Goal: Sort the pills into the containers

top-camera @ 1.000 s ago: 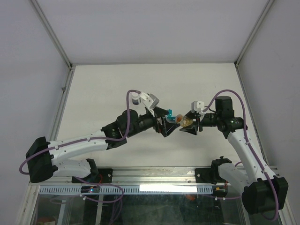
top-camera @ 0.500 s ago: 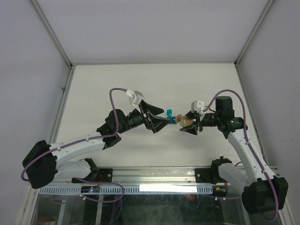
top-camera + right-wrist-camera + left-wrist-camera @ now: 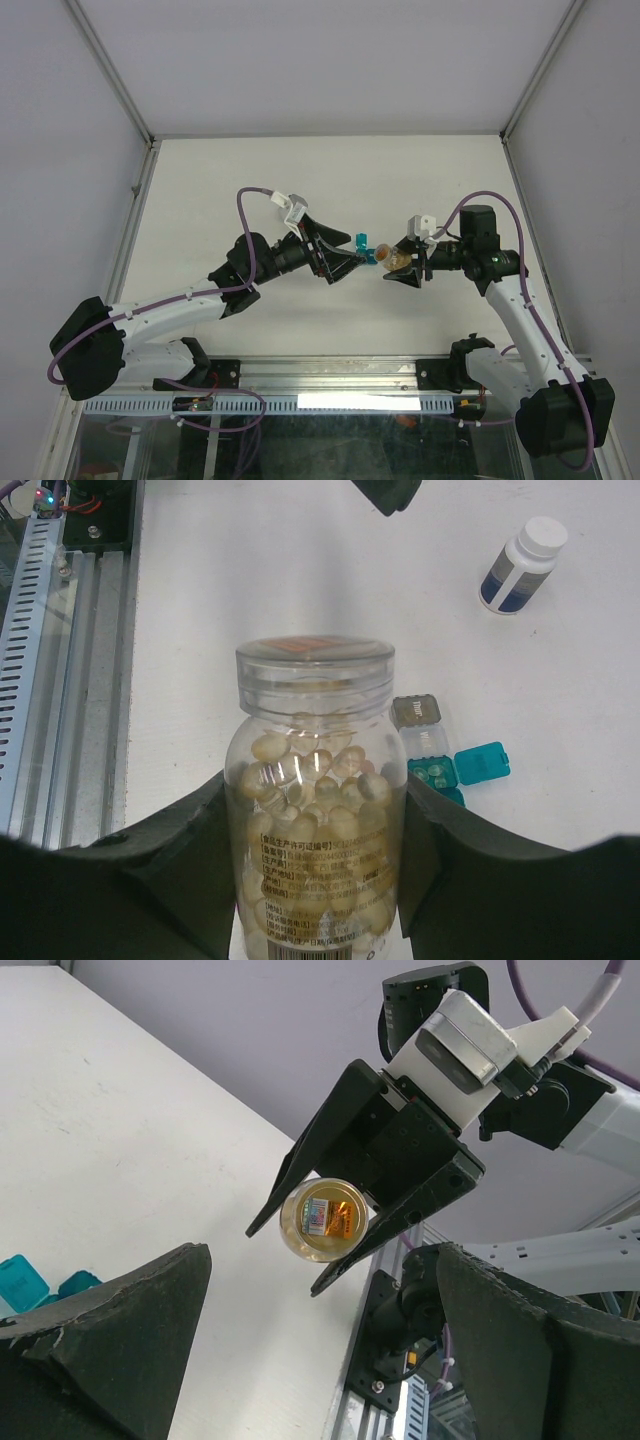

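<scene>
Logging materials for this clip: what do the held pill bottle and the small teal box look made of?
The pill bottle looks like clear glossy plastic, possibly glass: pale pills show through its wall and highlights glint on it. The teal box looks like smooth moulded plastic: thin flipped-open lid, even colour, soft sheen.

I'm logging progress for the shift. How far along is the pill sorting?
Early. Done: the teal box lies open with a few pills inside. In hand: the right gripper holds the clear pill bottle, lid on; the left gripper is open and empty, facing it. Left: the grey box beside the teal one, contents not visible, and the white bottle standing on the table.
</scene>
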`<move>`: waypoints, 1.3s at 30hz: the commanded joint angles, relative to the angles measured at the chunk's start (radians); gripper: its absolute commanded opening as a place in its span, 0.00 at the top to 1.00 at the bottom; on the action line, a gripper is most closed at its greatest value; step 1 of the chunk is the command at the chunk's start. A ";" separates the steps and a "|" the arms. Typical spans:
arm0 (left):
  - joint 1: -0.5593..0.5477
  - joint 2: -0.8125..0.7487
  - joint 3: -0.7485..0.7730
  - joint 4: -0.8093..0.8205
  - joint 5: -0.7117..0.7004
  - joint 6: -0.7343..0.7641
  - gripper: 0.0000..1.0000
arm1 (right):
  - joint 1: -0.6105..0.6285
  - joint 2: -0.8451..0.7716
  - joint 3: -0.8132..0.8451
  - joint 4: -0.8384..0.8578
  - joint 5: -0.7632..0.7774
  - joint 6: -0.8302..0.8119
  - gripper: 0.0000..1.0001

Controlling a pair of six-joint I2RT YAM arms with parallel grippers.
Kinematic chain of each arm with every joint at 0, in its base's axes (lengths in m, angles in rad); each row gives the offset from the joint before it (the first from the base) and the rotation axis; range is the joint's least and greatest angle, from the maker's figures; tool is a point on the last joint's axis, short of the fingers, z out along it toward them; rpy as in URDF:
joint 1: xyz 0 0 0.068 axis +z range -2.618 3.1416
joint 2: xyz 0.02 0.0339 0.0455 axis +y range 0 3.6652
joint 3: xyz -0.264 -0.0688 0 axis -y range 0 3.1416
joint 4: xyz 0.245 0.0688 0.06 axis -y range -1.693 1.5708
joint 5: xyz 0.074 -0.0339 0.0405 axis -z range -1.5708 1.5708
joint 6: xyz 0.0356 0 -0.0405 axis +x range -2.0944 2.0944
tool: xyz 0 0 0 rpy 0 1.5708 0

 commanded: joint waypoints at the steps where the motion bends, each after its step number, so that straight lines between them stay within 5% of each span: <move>1: 0.004 -0.021 0.026 0.020 0.012 0.003 0.01 | -0.007 -0.016 0.034 0.033 -0.021 0.005 1.00; 39: 0.004 -0.034 0.029 -0.021 0.029 0.013 0.01 | -0.007 -0.019 0.035 0.031 -0.025 0.004 1.00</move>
